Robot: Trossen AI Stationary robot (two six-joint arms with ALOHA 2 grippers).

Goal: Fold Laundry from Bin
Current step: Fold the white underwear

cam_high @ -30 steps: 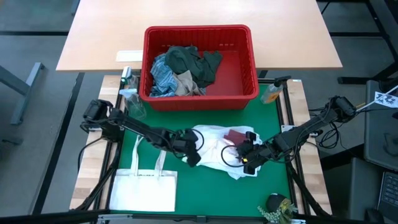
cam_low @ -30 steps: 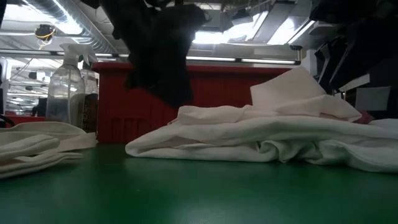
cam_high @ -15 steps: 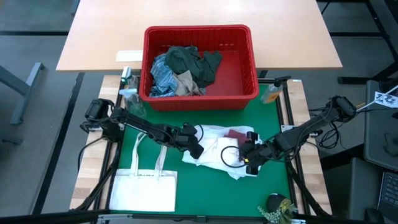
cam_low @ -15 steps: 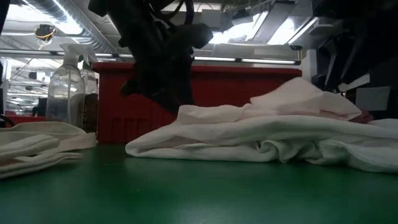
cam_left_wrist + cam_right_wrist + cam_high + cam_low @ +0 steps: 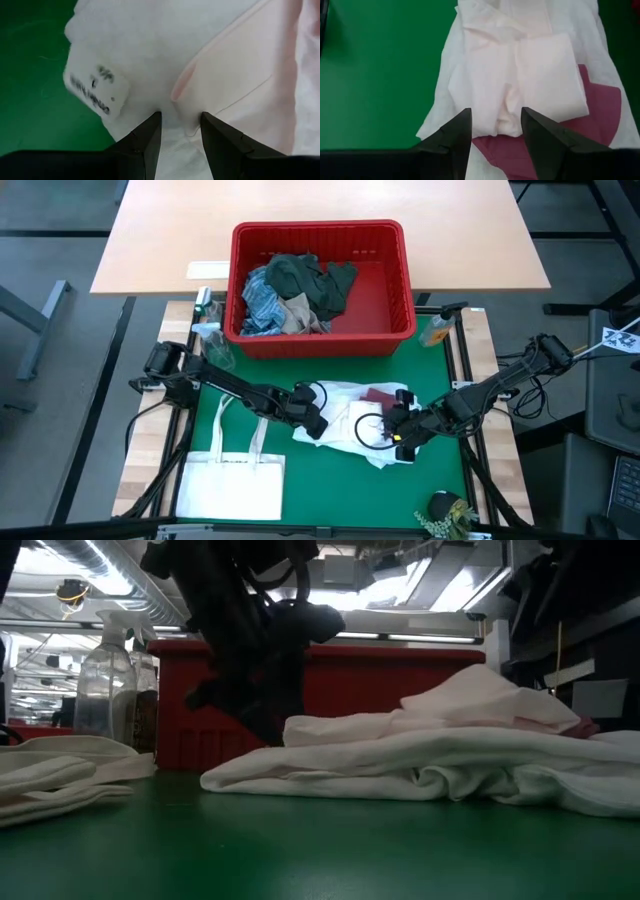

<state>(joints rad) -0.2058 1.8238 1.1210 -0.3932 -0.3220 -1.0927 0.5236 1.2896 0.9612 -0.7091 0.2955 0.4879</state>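
While both hands gape apart, holding nothing: left hand (image 5: 313, 423) and right hand (image 5: 400, 436) flank the crumpled white cotton garment (image 5: 350, 420) between them on the green tabletop (image 5: 440, 480). Risk: pinching several layers, spoiling the fold.

left gripper (image 5: 179, 131) parted, right gripper (image 5: 496, 126) parted, only the left low

Red bin (image 5: 317, 335) with slotted sides, holding dark green cloth (image 5: 308, 280), blue-and-white striped cloth (image 5: 261, 302) and beige cloth (image 5: 299, 313). Green mat (image 5: 440, 465) on a light wood worktop (image 5: 150, 250). White garment (image 5: 345, 420) with pale pink panels over a maroon piece (image 5: 379, 397). White tote bag (image 5: 232, 485). Black left gripper (image 5: 314, 423) and black right gripper (image 5: 400, 435).
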